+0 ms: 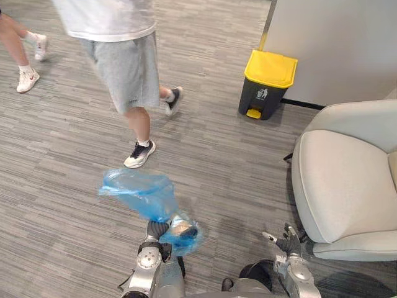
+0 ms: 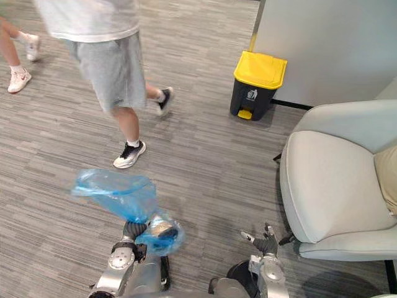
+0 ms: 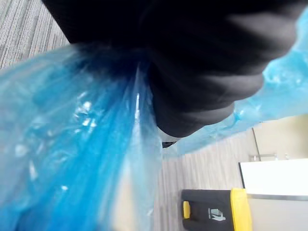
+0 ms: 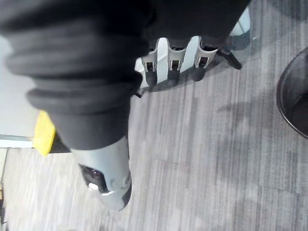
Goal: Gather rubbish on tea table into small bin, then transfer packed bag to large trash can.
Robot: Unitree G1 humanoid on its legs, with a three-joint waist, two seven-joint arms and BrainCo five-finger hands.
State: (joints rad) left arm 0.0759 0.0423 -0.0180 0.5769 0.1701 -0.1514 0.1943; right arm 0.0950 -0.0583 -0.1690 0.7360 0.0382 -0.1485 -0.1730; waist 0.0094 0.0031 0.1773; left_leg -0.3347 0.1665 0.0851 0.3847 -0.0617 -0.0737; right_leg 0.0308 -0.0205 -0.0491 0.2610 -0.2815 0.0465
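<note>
Transfer step, by my reading. Left hand (image 1: 158, 230) clenched on neck of blue bag (image 1: 141, 192), bag bunched just above it. Right hand (image 1: 286, 241) spread, idle. Trash can (image 1: 268, 84) well ahead, lid down; person (image 1: 121, 62) ahead of left hand. Next: carry bag over, lift lid

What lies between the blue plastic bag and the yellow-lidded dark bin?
Only bare grey floor between blue plastic bag and yellow-lidded dark bin, in the left eye view.

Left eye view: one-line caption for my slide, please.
Left hand grips the blue rubbish bag; yellow-lidded trash can ahead, with a person off to the left.
</note>
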